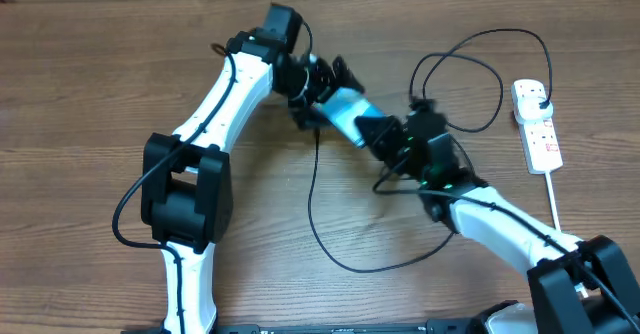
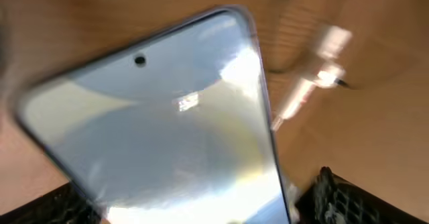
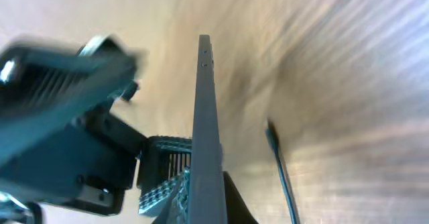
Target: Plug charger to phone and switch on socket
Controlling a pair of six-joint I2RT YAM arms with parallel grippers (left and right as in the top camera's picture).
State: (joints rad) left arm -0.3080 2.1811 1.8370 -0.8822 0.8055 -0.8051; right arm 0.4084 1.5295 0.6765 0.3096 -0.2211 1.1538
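The phone [image 1: 343,107] sits mid-table, apparently lifted off the wood and tilted, between the two arms. On its upper-left end the left gripper [image 1: 322,88] has its fingers [image 2: 342,197] flanking the screen, but a sliver of table shows beside one finger, so it cannot be told whether it is pressing or has let go. On the lower-right end the right gripper [image 1: 383,132] looks clenched on the phone's edge, which runs straight down between its pads in the right wrist view. The charger [image 1: 311,204] loops loosely below the phone and under the right arm. Its white plug [image 1: 541,98] seems seated in the socket [image 1: 538,124] at the far right. The small tip cannot be made out.

The likely risks: the phone may slip if only one end is gripped, and the slack cable may snag on the right arm and drag the tip away from the port.
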